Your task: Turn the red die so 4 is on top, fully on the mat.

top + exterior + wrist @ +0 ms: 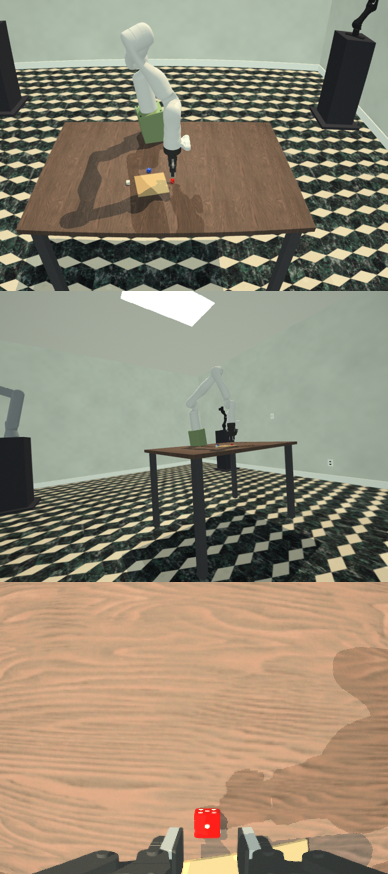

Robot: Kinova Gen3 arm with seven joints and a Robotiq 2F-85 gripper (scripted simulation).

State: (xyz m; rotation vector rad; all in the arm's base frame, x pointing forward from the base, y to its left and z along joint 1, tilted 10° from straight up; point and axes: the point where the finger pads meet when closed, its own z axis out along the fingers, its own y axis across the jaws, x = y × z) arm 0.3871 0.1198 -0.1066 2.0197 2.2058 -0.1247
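Note:
The red die point(172, 181) point(232, 444) point(207, 824) lies flat on the table just off the right edge of the yellow mat point(149, 181) point(210, 868). Its face towards the wrist camera, the top one, shows one pip; a narrow strip of a side face shows several pips. My gripper point(172, 176) point(232, 441) point(210, 845) points down above the table close to the red die. Its fingers stand partly open with nothing between them. In the wrist view the die appears between and slightly ahead of the fingertips.
A blue die point(148, 170) lies on the table behind the mat's back edge. A white die point(127, 182) lies off the mat's left edge. The green robot base point(152, 127) stands at the back of the wooden table point(238, 188). Arm shadows cross the mat and table.

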